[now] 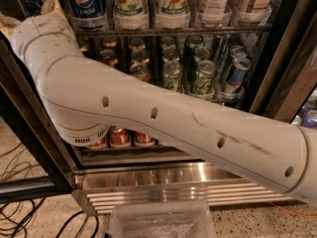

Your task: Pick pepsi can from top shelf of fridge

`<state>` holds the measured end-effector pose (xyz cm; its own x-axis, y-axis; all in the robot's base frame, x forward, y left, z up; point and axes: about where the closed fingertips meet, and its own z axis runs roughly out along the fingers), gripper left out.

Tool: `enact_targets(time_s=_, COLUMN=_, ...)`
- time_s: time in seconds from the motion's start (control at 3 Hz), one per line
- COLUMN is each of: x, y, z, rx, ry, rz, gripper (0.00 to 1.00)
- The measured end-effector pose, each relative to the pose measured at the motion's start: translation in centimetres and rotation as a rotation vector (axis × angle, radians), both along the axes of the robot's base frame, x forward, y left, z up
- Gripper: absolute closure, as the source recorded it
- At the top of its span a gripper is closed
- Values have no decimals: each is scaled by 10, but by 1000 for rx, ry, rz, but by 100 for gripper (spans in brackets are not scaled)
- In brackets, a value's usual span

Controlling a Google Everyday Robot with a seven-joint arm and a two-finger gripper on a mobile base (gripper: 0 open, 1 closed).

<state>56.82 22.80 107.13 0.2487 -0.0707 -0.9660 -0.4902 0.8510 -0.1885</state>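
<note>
The pepsi can (89, 5) stands upright on the top shelf (173, 32) of the fridge (188, 182), toward that shelf's left end, just behind the front rail. Only its lower body shows, as its lid is cut off at the top of the view. Further right on the same shelf are 7up cans (130, 4), the nearest close beside it.

The gripper (49, 8) is at the shelf's left end, level with the can and just beside it. Little of it shows past the arm (163, 118), so whether it is apart or together cannot be told.

A full can is probably moderately heavy and stiff along its height, but thin-walled (it would dent under a hard squeeze). If chilled, it may be slick with condensation. The best hold looks to be across the smooth cylindrical middle, above the shelf's rail, with firm and even pressure. The can would then need lifting clear of the rail before being drawn out, without knocking its neighbour.
</note>
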Motion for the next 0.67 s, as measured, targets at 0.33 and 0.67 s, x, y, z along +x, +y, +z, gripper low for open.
enact_targets(time_s=0.33, x=6, y=1, z=2, rx=0, ry=-4, rz=-3, gripper=36)
enact_targets(time_s=0.67, x=13, y=2, z=1, rx=-4, ry=3, rz=-6, gripper=31)
